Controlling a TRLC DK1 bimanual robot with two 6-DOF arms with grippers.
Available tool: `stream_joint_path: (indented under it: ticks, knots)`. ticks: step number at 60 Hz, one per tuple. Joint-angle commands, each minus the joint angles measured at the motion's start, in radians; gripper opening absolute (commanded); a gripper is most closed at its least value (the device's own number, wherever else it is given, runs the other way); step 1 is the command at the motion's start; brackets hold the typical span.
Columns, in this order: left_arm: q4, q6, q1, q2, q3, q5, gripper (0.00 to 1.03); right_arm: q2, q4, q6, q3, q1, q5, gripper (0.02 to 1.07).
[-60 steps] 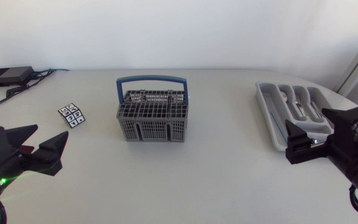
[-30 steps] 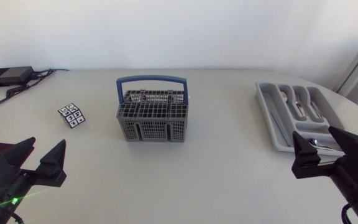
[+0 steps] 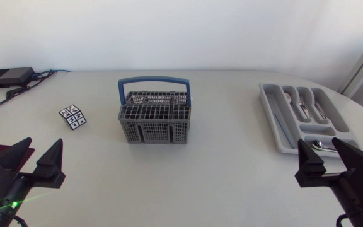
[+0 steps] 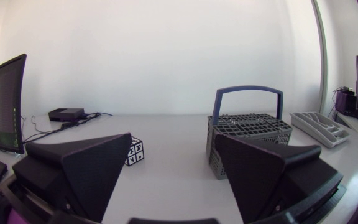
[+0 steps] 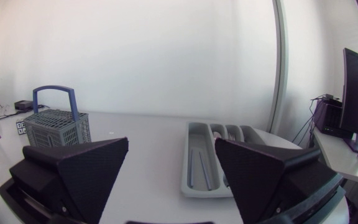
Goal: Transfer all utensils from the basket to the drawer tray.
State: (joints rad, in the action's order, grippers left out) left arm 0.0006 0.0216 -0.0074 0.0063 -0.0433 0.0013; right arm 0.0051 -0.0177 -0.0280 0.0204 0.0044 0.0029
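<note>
A grey wire basket [image 3: 154, 118] with a blue handle stands in the middle of the table; I see nothing sticking out of it. It also shows ahead of my left gripper [image 4: 173, 171], as the basket [image 4: 247, 137]. The grey drawer tray [image 3: 276, 120] lies at the right with several utensils in its compartments, and the tray [image 5: 194, 158] sits just ahead of my right gripper [image 5: 173, 168]. My left gripper [image 3: 35, 160] stands open and empty near the front left corner. My right gripper [image 3: 329, 161] stands open and empty at the front right, close to the tray's near end.
A small black-and-white patterned cube [image 3: 72, 116] lies left of the basket. A black box [image 3: 8, 77] with cables sits at the far left corner. The table's rounded edge runs just past the tray on the right.
Both arms have drawn back toward the table's front edge, the left gripper down and left, the right gripper away from the tray's near end. Both stayed open.
</note>
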Motion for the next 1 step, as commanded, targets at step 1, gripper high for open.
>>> stream_joint_path:
  ticks: [1]
  knots:
    - [-0.001,-0.022,0.007,-0.006,0.043,-0.001,0.93,-0.005,0.018,0.028,-0.02,-0.004,-0.003,1.02]
